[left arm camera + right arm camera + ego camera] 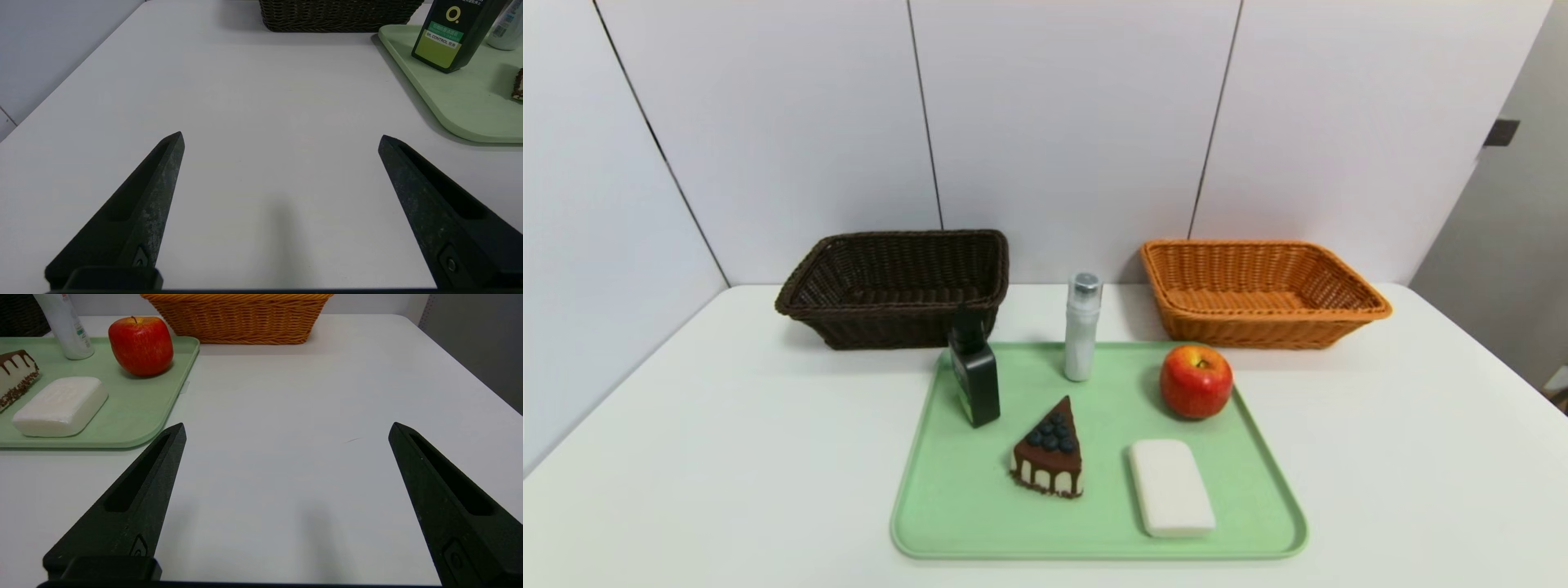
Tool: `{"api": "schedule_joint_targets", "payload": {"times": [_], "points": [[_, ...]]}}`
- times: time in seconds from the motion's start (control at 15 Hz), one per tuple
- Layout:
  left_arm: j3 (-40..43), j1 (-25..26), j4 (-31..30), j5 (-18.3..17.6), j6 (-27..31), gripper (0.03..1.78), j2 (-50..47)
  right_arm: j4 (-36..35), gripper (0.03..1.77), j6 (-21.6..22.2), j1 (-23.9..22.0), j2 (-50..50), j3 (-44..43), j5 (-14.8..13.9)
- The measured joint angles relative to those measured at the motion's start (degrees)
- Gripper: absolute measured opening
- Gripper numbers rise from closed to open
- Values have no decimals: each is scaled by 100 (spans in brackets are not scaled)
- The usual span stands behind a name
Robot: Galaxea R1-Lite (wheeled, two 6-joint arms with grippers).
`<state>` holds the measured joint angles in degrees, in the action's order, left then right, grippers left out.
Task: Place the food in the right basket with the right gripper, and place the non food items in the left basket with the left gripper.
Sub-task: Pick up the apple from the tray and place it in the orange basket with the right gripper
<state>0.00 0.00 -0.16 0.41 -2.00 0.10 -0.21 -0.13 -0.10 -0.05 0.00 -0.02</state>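
On the green tray [947,523] stand or lie all five things to be sorted. The apple [1196,380] sits at the tray's far right corner. The cake slice [1049,452] lies near the tray's middle, its point toward the far edge. The soap [1171,487], a white bar, lies at the tray's near right part, beside the cake and nearer than the apple. The white bottle [1082,327] stands upright at the tray's far edge, between the apple and the dark bottle [974,373], which stands upright at the tray's far left corner. None of these things touch one another.

Beyond the tray's far left corner sits the brown basket [894,286]; beyond its far right corner sits the orange basket [1262,291]. Both hold nothing. Tray and baskets rest on the white bench [686,457], with a panelled wall behind.

The left end effector [281,139] hangs over bare bench to the left of the tray, its fingers [163,171] spread wide and holding nothing; the dark bottle shows ahead of it. The right end effector [287,430] hangs over bare bench to the right of the tray, its fingers [412,457] likewise spread wide and holding nothing. Neither arm shows in the head view.
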Motion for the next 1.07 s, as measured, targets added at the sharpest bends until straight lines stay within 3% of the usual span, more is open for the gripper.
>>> {"api": "schedule_joint_targets", "payload": {"times": [0.73,0.93,1.07], "points": [[-16,0,49,95,-87,169,0,61,171,-179,0,-2,-33,35],[-306,0,230,63,-117,169,9,332,171,-112,-1,226,-802,324],[-956,0,777,-116,-117,169,108,725,171,32,-9,792,-1830,462]]}}
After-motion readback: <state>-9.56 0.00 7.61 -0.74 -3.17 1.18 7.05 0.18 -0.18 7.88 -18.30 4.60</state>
